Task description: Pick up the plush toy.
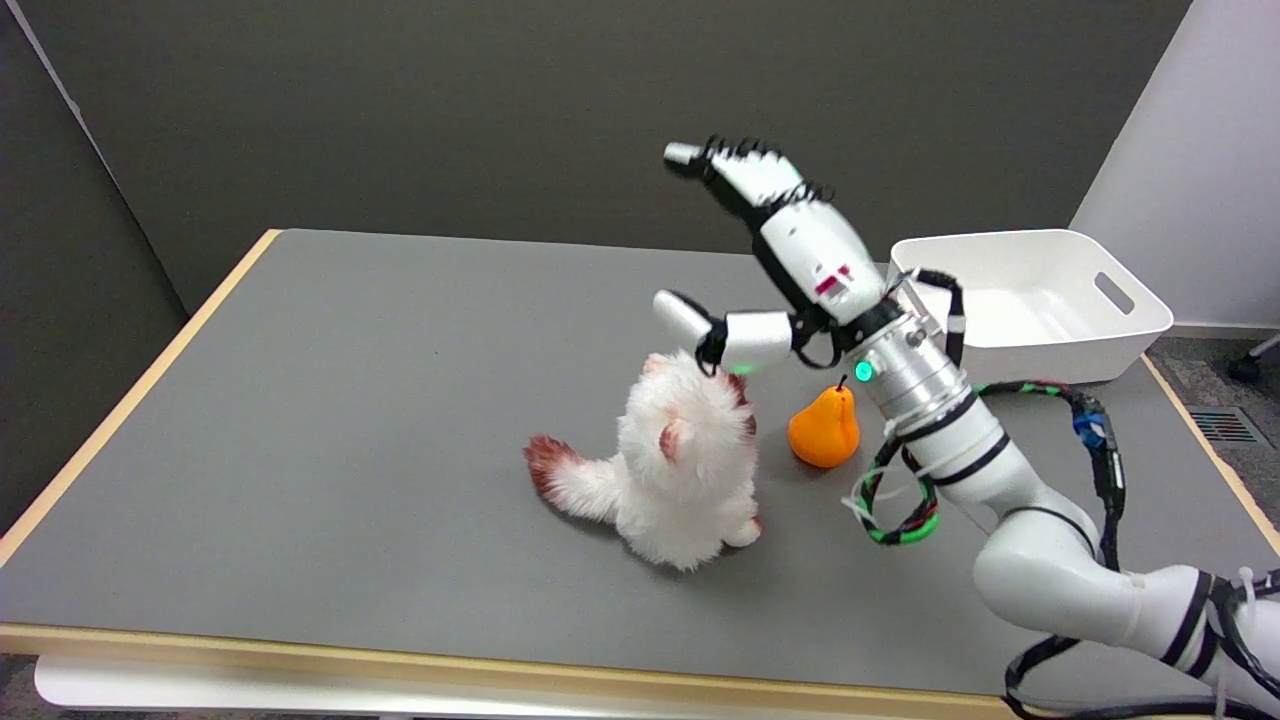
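The grey surface (350,420) fills most of the frame, and the plush toy (678,462) sits on it just right of centre, untouched. My robot hand (775,255) hangs above the toy's upper right, spread wide and holding nothing. I judge this the approach step; next I must lower it over the toy, clear of the orange pear (824,428).

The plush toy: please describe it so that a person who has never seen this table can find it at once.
On the grey table, look near the middle, just left of the orange pear. The plush toy sits there, below the open right hand. It alone is fluffy, white with reddish-brown tips on its ears and tail.
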`<control>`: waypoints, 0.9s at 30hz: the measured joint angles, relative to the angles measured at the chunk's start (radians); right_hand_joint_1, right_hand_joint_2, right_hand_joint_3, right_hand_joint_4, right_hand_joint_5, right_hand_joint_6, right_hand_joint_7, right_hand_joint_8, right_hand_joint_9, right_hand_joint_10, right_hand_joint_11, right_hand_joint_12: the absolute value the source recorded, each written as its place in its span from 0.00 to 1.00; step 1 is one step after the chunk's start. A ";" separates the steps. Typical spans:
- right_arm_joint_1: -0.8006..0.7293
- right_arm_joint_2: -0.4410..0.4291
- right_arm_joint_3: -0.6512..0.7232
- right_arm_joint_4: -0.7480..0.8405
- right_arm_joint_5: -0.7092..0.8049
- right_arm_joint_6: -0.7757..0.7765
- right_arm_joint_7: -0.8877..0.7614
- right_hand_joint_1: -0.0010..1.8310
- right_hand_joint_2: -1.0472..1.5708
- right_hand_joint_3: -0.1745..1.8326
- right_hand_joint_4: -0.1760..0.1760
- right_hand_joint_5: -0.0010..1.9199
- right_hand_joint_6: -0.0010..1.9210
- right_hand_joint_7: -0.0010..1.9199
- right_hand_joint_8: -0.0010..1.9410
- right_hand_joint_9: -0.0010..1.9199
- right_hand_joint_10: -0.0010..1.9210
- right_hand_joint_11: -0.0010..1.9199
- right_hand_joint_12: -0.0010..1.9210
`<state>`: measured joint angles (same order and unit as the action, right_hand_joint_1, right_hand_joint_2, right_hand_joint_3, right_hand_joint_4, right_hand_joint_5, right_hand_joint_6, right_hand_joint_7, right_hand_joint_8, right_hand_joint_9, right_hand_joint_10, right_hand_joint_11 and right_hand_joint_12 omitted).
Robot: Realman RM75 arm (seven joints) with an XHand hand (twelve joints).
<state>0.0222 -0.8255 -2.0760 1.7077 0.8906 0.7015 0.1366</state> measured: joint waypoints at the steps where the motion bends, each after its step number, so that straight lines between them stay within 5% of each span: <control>1: -0.010 0.003 -0.004 0.003 0.008 -0.006 -0.003 0.23 0.62 0.55 0.34 0.08 0.22 0.10 0.22 0.02 0.37 0.00 0.48; 27: -0.203 -0.001 -0.018 0.071 0.097 -0.070 -0.008 0.22 0.62 0.55 0.34 0.08 0.23 0.10 0.22 0.03 0.37 0.00 0.51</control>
<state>-0.1807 -0.8263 -2.0939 1.7786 0.9873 0.6313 0.1282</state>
